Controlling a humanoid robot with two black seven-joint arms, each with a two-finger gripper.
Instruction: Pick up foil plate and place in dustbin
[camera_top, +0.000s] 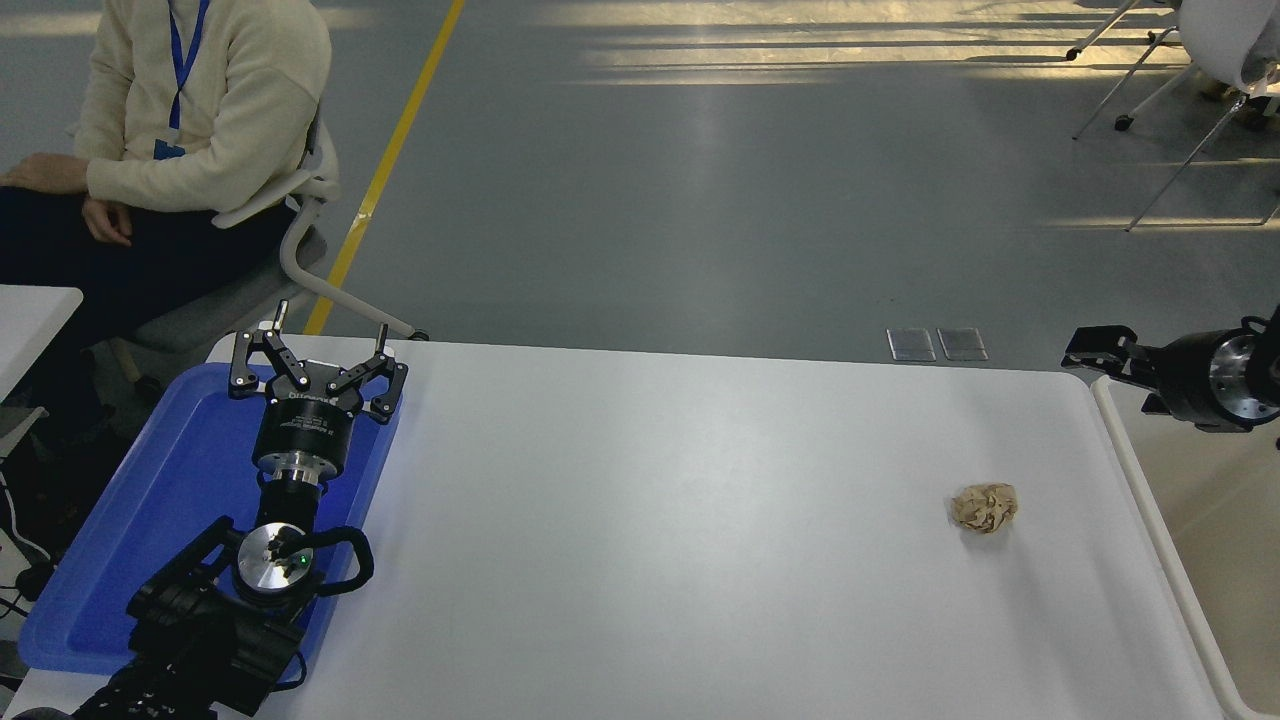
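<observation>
Reaching in from the right edge, the right gripper hangs over the white table's far right corner, beside the dustbin's off-white rim; seen side-on, its jaws may be close together, but I cannot tell. No foil plate shows on the table or in the visible part of the dustbin. A crumpled tan paper ball lies near the dustbin side. The left gripper sits parked over the blue tray, jaws spread wide. A person sits at the far left
</observation>
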